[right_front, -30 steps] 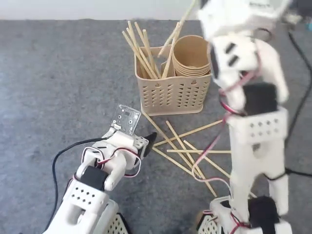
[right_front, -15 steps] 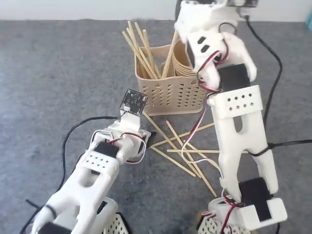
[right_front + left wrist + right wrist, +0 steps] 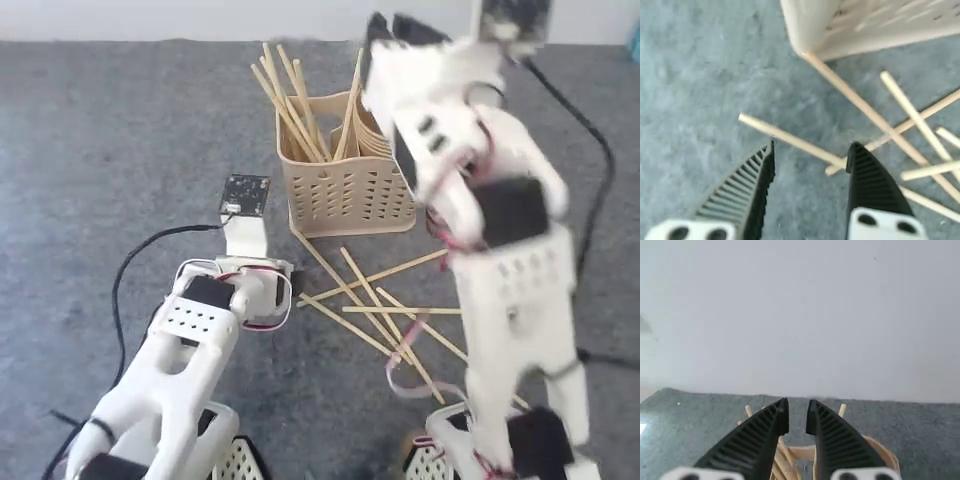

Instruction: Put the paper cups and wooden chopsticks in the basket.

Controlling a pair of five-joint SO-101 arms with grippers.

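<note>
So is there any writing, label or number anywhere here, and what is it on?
No text can be read.
Small circuit board: its marks are too small to read.
Basket, paper cups, chopsticks: plain, with no print visible.

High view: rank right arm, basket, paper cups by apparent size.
1. right arm, but it is nearest the camera, so that makes it look bigger.
2. basket.
3. paper cups, partly hidden behind the arm.
</note>
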